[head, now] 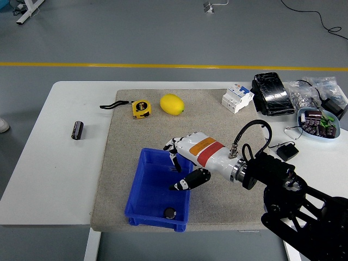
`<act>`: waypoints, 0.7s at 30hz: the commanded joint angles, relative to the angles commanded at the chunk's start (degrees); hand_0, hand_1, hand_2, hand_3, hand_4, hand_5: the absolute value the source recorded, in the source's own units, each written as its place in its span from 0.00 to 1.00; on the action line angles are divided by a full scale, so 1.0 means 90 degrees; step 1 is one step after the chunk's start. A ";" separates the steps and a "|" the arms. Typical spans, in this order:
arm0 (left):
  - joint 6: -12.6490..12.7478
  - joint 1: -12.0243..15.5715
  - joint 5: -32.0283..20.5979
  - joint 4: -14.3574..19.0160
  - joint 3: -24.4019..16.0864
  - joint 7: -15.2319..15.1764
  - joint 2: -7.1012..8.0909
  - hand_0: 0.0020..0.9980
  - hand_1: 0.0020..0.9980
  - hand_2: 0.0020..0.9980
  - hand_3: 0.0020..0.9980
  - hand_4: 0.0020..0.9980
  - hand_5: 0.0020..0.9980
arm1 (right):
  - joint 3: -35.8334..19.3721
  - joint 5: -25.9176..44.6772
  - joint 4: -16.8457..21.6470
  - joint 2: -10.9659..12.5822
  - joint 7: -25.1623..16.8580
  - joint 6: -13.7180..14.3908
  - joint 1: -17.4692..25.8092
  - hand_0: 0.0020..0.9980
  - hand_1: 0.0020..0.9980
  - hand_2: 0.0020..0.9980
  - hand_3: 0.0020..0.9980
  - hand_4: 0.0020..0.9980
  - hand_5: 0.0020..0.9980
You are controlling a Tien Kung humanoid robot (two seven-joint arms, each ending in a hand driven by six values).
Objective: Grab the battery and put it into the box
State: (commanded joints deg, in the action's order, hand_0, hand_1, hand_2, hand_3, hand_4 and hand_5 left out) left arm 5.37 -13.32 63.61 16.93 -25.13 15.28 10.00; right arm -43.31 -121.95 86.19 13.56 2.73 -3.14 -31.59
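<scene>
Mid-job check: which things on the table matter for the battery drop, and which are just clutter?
In the job: battery lying in the blue box; right hand, open above the box.

Lying about: second battery, tape measure, lemon, circuit breaker, black pouch, bowl of parts.
</scene>
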 joint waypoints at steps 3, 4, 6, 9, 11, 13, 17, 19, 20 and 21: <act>0.0002 -0.0003 -0.0026 0.0003 0.0016 -0.0007 -0.0008 0.67 0.67 0.69 0.63 0.65 0.67 | -0.0233 -0.0157 -0.0239 0.0225 -0.0108 0.0074 -0.0144 0.00 0.15 0.74 0.27 1.00 0.35; 0.0001 -0.0002 -0.0030 0.0004 0.0019 -0.0010 -0.0008 0.67 0.67 0.69 0.63 0.65 0.67 | -0.0239 -0.0225 -0.0351 0.0335 -0.0164 0.0102 -0.0226 0.00 0.15 0.74 0.27 1.00 0.35; 0.0001 0.0001 -0.0035 0.0005 0.0015 -0.0011 -0.0011 0.67 0.67 0.69 0.63 0.65 0.67 | -0.0115 -0.0316 -0.0601 0.0579 -0.0314 0.0215 -0.0416 0.00 0.14 0.71 0.26 0.99 0.29; -0.0010 0.0004 -0.0018 0.0009 0.0004 -0.0008 -0.0012 0.67 0.67 0.69 0.63 0.65 0.67 | 0.0229 -0.0411 -0.0982 0.0889 -0.0514 0.0359 -0.0691 0.00 0.14 0.71 0.26 0.99 0.29; -0.0013 0.0007 -0.0018 0.0010 0.0007 -0.0012 -0.0015 0.67 0.67 0.69 0.63 0.65 0.67 | 0.0501 -0.0365 -0.1251 0.1012 -0.0669 0.0501 -0.0817 0.00 0.14 0.71 0.26 0.99 0.29; -0.0019 0.0007 -0.0009 0.0013 0.0002 -0.0009 -0.0027 0.67 0.67 0.69 0.63 0.65 0.67 | 0.0727 -0.0367 -0.1457 0.1061 -0.0796 0.0611 -0.0899 0.00 0.14 0.69 0.25 0.88 0.21; -0.0028 0.0006 -0.0008 0.0018 0.0005 -0.0012 -0.0044 0.67 0.67 0.69 0.63 0.65 0.67 | 0.1187 -0.0333 -0.1744 0.1085 -0.1033 0.0911 -0.1040 0.00 0.14 0.69 0.25 0.88 0.21; -0.0033 0.0007 0.0000 0.0020 -0.0002 -0.0013 -0.0049 0.67 0.67 0.69 0.63 0.65 0.67 | 0.1419 -0.0302 -0.1902 0.1074 -0.1150 0.1100 -0.1127 0.00 0.13 0.63 0.24 0.77 0.11; -0.0033 0.0008 -0.0004 0.0021 0.0003 -0.0017 -0.0051 0.67 0.67 0.69 0.63 0.65 0.67 | 0.1519 -0.0285 -0.1979 0.1065 -0.1200 0.1193 -0.1171 0.00 0.13 0.63 0.24 0.77 0.11; -0.0034 0.0008 -0.0004 0.0024 0.0007 -0.0020 -0.0055 0.67 0.67 0.69 0.63 0.65 0.67 | 0.1621 -0.0260 -0.2064 0.1051 -0.1249 0.1305 -0.1221 0.00 0.13 0.63 0.24 0.77 0.11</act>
State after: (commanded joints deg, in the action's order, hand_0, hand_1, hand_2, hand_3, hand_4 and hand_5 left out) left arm 5.06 -13.24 63.57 17.14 -25.07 15.10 9.51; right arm -28.72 -124.29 67.61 23.01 -8.51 8.61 -42.58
